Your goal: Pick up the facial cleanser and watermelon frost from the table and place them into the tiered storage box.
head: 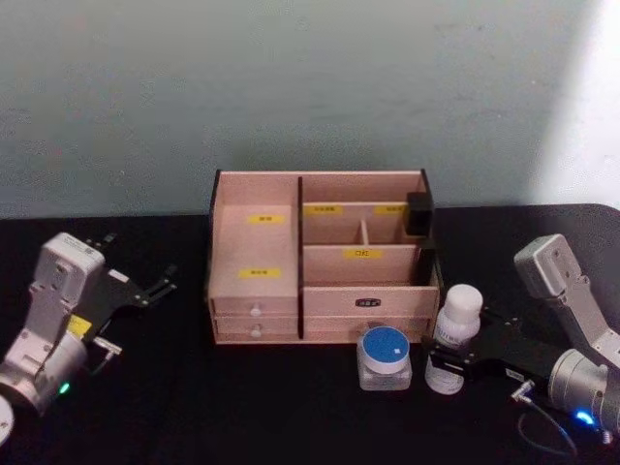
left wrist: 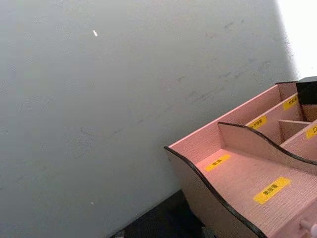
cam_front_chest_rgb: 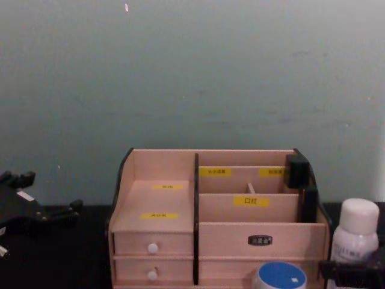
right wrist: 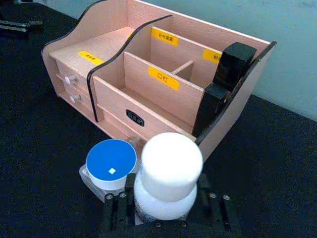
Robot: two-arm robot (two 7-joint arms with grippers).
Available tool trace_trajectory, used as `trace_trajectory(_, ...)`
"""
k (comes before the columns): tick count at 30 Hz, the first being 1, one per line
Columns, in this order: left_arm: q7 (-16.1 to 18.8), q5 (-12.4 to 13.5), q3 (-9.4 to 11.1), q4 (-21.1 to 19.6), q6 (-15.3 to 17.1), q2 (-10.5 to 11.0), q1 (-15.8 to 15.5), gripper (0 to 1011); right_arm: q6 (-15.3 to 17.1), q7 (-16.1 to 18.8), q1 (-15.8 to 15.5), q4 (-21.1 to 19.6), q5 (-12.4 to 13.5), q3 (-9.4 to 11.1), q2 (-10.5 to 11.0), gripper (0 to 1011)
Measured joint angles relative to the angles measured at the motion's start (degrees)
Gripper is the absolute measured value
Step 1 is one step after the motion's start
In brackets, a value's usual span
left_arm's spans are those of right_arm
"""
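Clerk: Item one, facial cleanser (head: pixel 457 320). Location?

Checker: Upright on the black worktop (head: pixel 242 407), just in front of the right front corner of the tiered storage box (head: pixel 257 247). Slim white bottle, rounded white cap, dark print on the body.

Clerk: Held?

Checker: Not yet. Right pincer (head: pixel 448 366) reaches in from the right, low down. Its fingers are closing in on both sides of the bottle's lower body. The base appears to rest on the worktop.

Clerk: Item two, watermelon frost (head: pixel 385 356).

Checker: Squat clear jar, flat round blue lid. It stands on the worktop just to the left of the cleanser, in front of the box's wide right-hand drawer. Jar and bottle are very close; I cannot tell whether they touch.

Clerk: Item three, the box.

Checker: Light wood, dark edges, stepped compartments with yellow labels. Two white-knobbed drawers at its left front. It sits mid-worktop, behind both items.

Clerk: Item four, left pincer (head: pixel 143 263).

Checker: Low over the worktop's left side, well apart from bottle and jar. Fingers spread wide, nothing between them.
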Motion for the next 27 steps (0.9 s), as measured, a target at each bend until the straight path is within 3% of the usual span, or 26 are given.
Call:
trace_trajectory(7, 0.0, 0.0, 0.0, 0.0, 0.0, 0.0, 0.0, 1001, 0.0, 0.0, 0.0, 0.0, 0.1, 0.0, 0.0, 596)
trace_trajectory(16, 0.0, 0.0, 0.0, 0.0, 0.0, 0.0, 0.0, 1001, 0.0, 0.0, 0.0, 0.0, 0.1, 0.1, 0.0, 596)
trace_trajectory(27, 0.0, 0.0, 0.0, 0.0, 0.0, 0.0, 0.0, 1001, 0.2, 1.2, -2.7, -3.9, 2.8, 2.5, 1.5, 596)
